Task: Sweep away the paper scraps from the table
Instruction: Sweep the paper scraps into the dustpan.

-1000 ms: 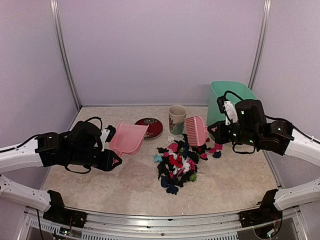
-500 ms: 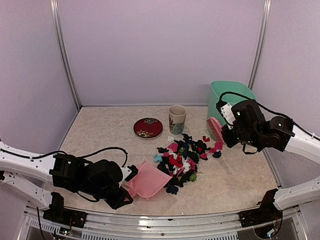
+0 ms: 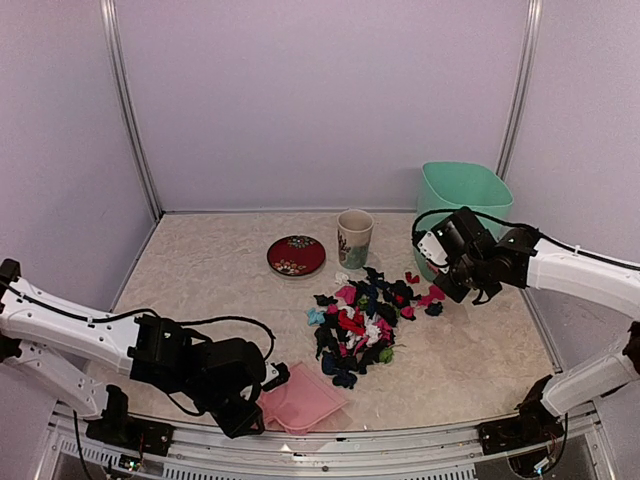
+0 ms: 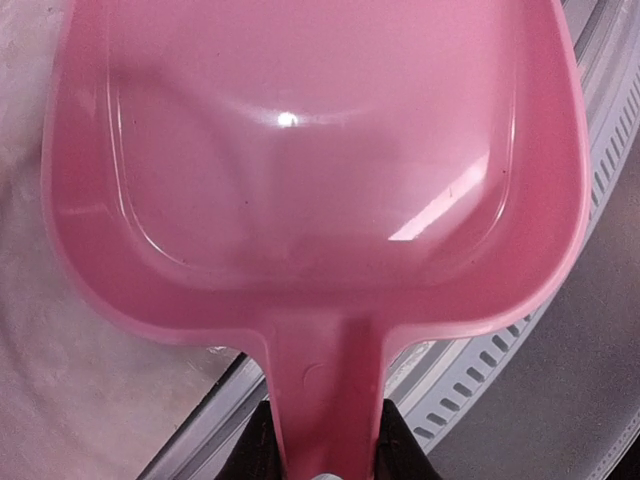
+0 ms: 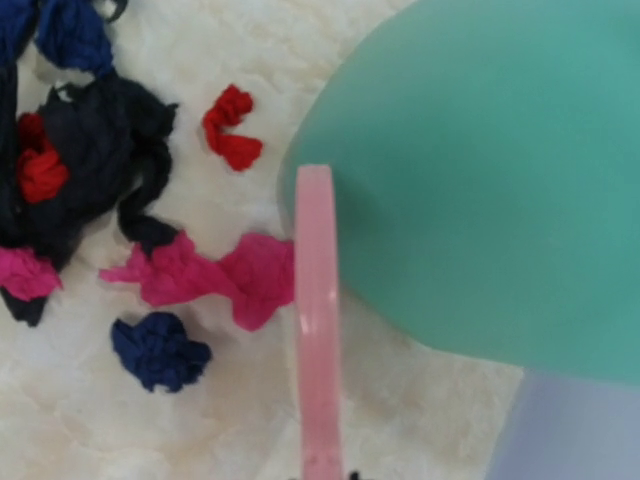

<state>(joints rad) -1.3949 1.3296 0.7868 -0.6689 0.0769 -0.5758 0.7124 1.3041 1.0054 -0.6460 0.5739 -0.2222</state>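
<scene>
Small crumpled paper scraps (image 3: 362, 325), mostly black with pink and red, lie heaped on the beige mottled table (image 3: 200, 290).

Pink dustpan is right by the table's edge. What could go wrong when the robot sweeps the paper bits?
The dustpan, held by the left gripper, lies partly over the front rail, so paper scraps that miss it could fall off the table. The pile looks wider than the pan, so bits may slip past its sides. The brush sits right beside the green bin and might bump it.
</scene>
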